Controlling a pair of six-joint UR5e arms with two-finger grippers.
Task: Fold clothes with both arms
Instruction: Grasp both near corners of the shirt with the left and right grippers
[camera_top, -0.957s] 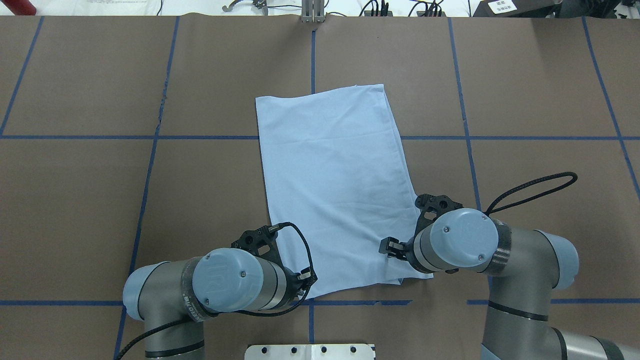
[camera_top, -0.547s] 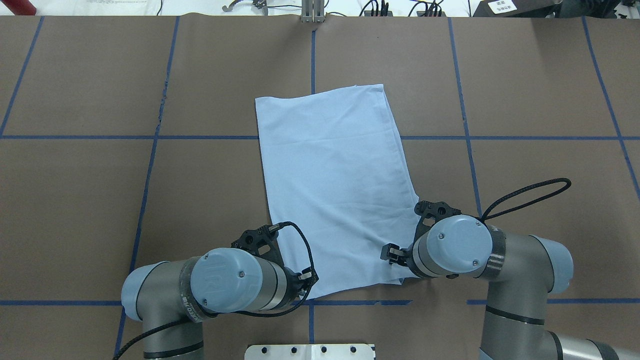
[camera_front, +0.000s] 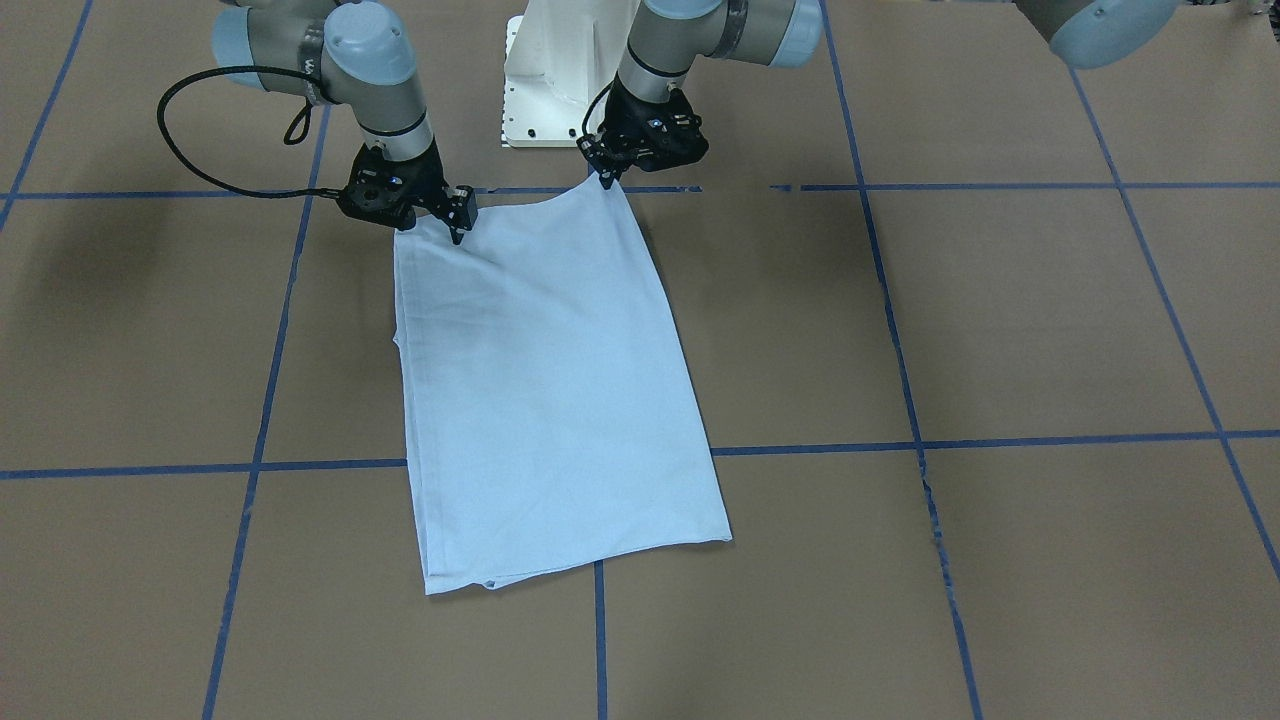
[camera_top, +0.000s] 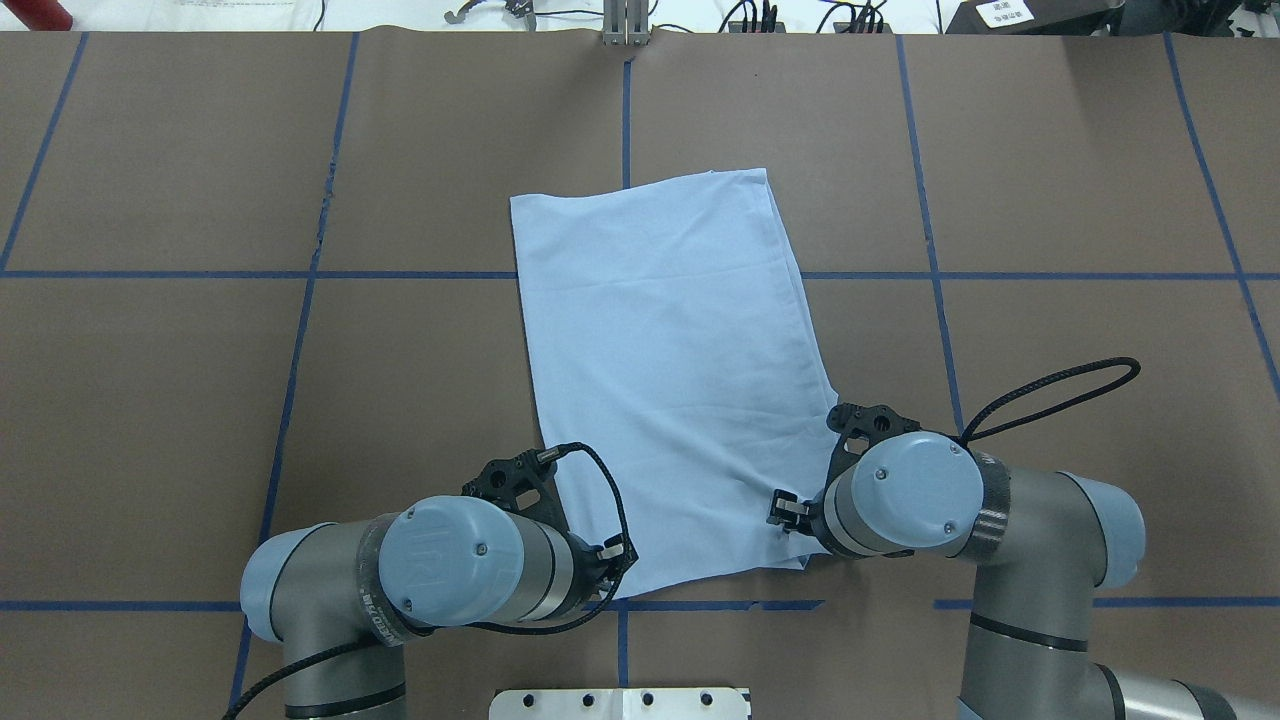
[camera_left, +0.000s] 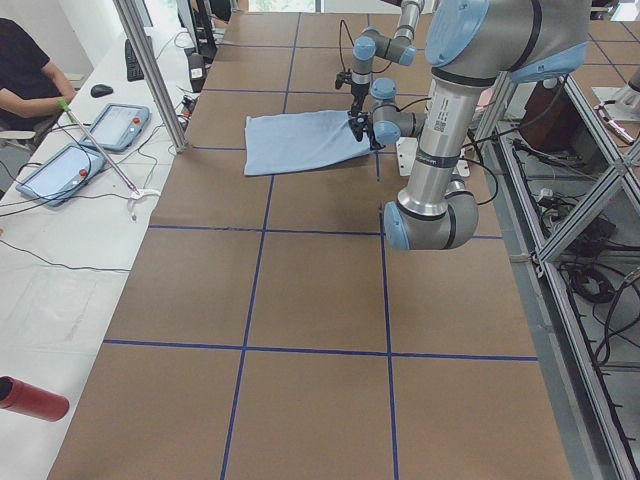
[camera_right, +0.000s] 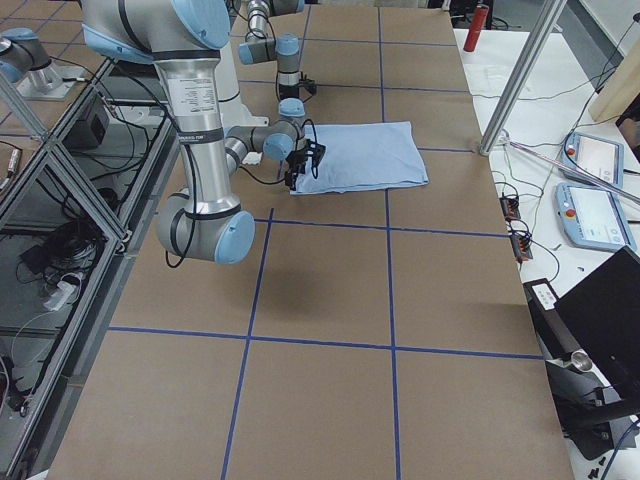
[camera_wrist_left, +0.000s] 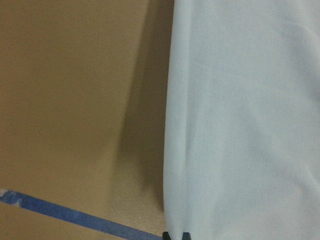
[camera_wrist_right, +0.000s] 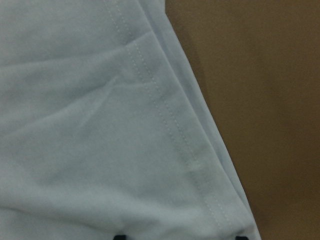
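Observation:
The light blue T-shirt (camera_top: 660, 380) lies folded into a long rectangle on the brown table, print and neck tag hidden; it also shows in the front view (camera_front: 550, 400). My left gripper (camera_front: 604, 180) is at its near left corner, fingertips close together on the cloth edge (camera_wrist_left: 240, 125), and the corner is drawn up to a point. My right gripper (camera_front: 458, 228) sits low over the near right corner (camera_top: 790, 512). Its fingertips (camera_wrist_right: 118, 236) stand wide apart, with the hemmed shirt edge (camera_wrist_right: 165, 125) between them.
The white pedestal base (camera_front: 545, 90) stands just behind the shirt's near edge. Blue tape lines (camera_top: 300, 330) cross the brown table cover. A metal post (camera_left: 150, 70), tablets (camera_left: 110, 125) and a seated person are at the table's far side.
My right arm has lowered slightly over the shirt's near right corner. My left arm has barely moved. The shirt lies as before.

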